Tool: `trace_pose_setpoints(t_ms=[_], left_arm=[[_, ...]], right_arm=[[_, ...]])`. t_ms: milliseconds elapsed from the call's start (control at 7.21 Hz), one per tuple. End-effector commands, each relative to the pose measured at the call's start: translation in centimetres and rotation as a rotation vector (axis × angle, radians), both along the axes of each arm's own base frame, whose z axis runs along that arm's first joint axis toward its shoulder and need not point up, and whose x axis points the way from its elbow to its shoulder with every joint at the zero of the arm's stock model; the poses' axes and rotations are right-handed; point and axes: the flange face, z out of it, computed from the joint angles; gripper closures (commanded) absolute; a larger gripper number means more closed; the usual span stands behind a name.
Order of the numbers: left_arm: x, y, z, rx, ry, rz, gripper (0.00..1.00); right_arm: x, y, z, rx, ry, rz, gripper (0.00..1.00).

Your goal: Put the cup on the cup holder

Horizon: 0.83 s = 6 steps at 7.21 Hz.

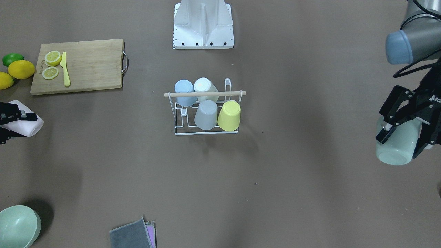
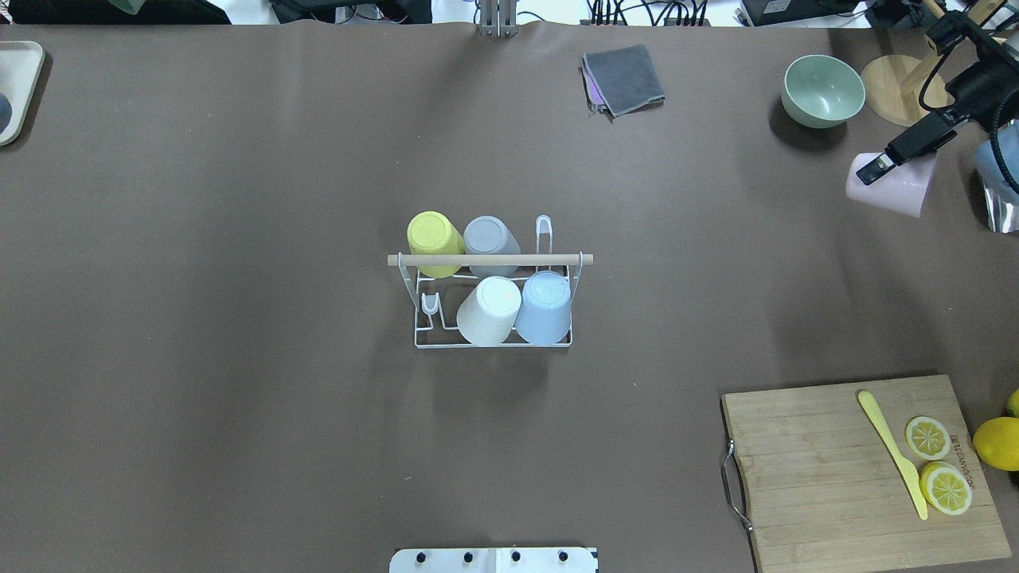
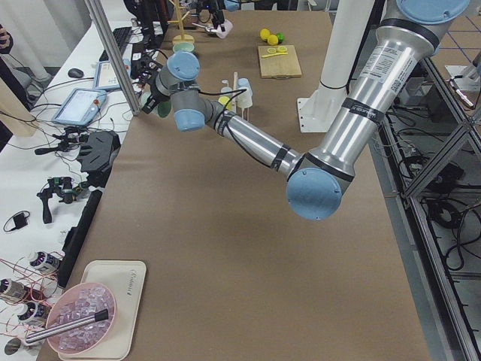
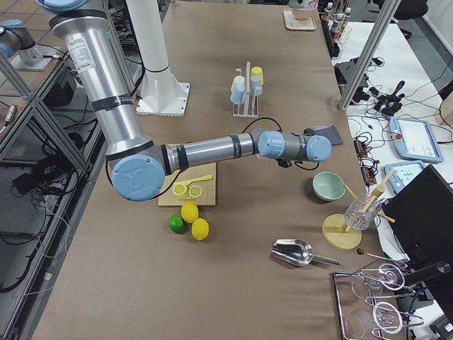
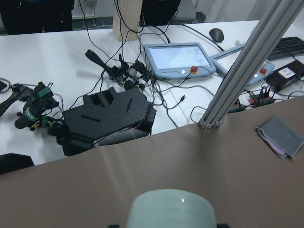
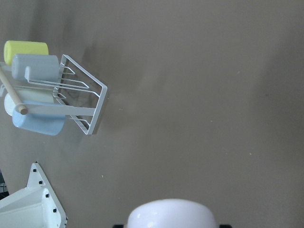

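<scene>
— How does the cup holder (image 2: 493, 346) look?
— White wire, with a wooden rod (image 2: 489, 259) on top. It stands mid-desk (image 2: 239, 318) and carries four upturned cups (image 2: 489, 310).
— And the arms?
— The left end effector (image 1: 402, 139) clasps a pale green cup (image 1: 396, 151). The right end effector (image 2: 880, 167) clasps a pink cup (image 2: 899, 191).

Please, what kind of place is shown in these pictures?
Probably a robotics laboratory, not a kitchen. Large robot arms hold a green cup and a pink cup at a brown table; a teach pendant and loose cables lie on the bench beside it.
</scene>
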Motion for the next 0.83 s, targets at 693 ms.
trace_pose_setpoints(t_ms=[693], left_arm=[[15.2,11.6,-6.8,0.301,0.497,-0.222,0.59]], right_arm=[[-1.4,0.0,-3.0,0.168,-0.331,-0.019,0.64]])
